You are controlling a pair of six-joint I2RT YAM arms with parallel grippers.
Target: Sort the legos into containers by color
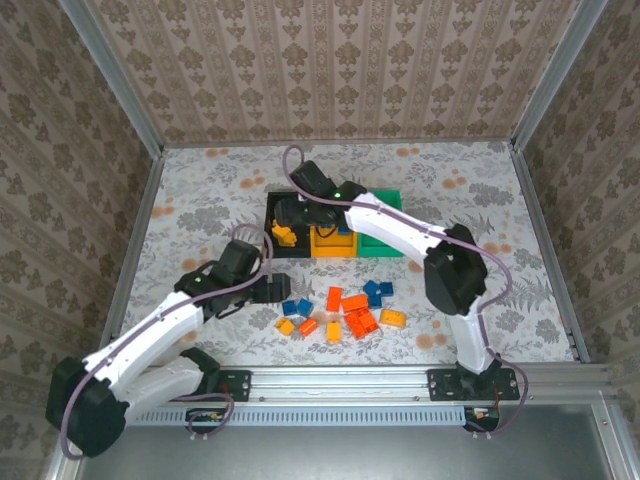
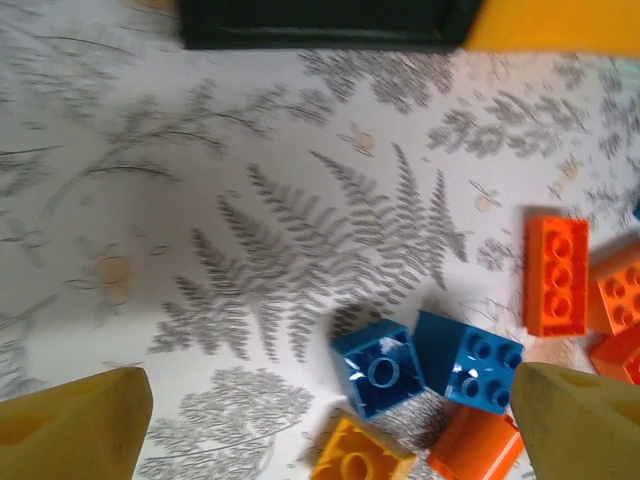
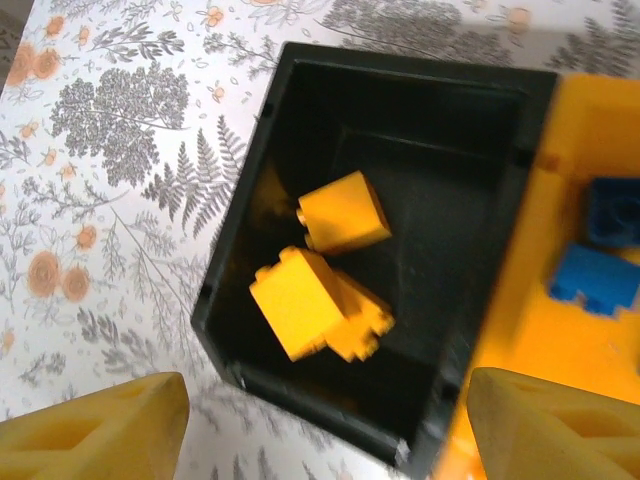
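From the top camera I see the three bins in a row at mid-table: the black bin (image 1: 278,208) on the left, the yellow-orange bin (image 1: 332,243) in the middle, the green bin (image 1: 383,243) on the right. My right gripper (image 1: 287,222) hangs over the black bin, where something yellow shows inside. My left gripper (image 1: 272,290) sits low, just left of the loose legos (image 1: 345,312), a scatter of blue, orange and yellow bricks nearer the arms than the bins.

On the left wrist camera, the fingertips (image 2: 75,428) are spread wide with nothing between them. Two blue bricks (image 2: 425,365) lie side by side between the tips, with an orange brick (image 2: 555,275) to the right and a yellow one (image 2: 355,455) below. The black bin's wall runs along the top edge.

On the right wrist camera, the pads (image 3: 100,435) stand apart and empty above the black bin (image 3: 240,260). Three yellow bricks (image 3: 325,275) lie in it. Beside it, the yellow-orange bin (image 3: 590,130) holds two blue bricks (image 3: 600,260).
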